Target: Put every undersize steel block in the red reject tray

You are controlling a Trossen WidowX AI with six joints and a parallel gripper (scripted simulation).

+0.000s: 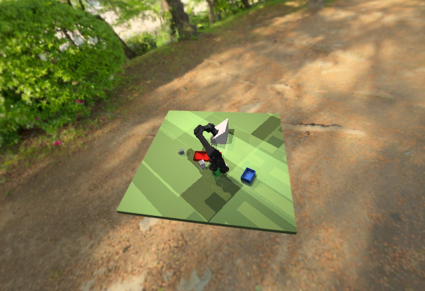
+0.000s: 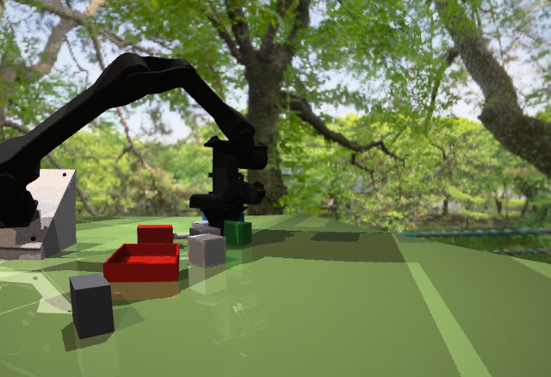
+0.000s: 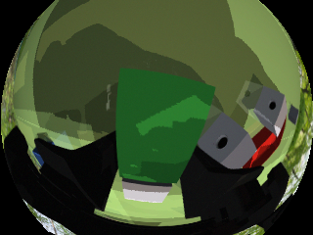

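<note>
My gripper (image 1: 216, 169) (image 2: 223, 225) (image 3: 153, 135) is shut on the green gauge (image 2: 238, 233) (image 3: 163, 113), low over the table. A pale steel block (image 3: 147, 192) lies right below the gauge's handle in the wrist view. The pin is not visible; I cannot tell if it is in that block's hole. A grey block (image 3: 227, 140) with a dark hole is beside my right finger. Another holed block (image 1: 201, 165) (image 2: 207, 250) (image 3: 268, 105) stands by the red tray (image 2: 142, 273) (image 3: 264, 147). A darker block (image 1: 181, 151) (image 2: 92, 305) (image 3: 293, 114) stands apart.
A blue bin (image 1: 248, 175) (image 3: 38, 157) stands on the opposite side of my gripper from the red tray. A red block-shaped piece (image 2: 154, 233) with a pale rod (image 2: 180, 235) lies behind the tray. The arm's pale wedge-shaped base (image 1: 221, 133) (image 2: 59, 217) stands at the table's back.
</note>
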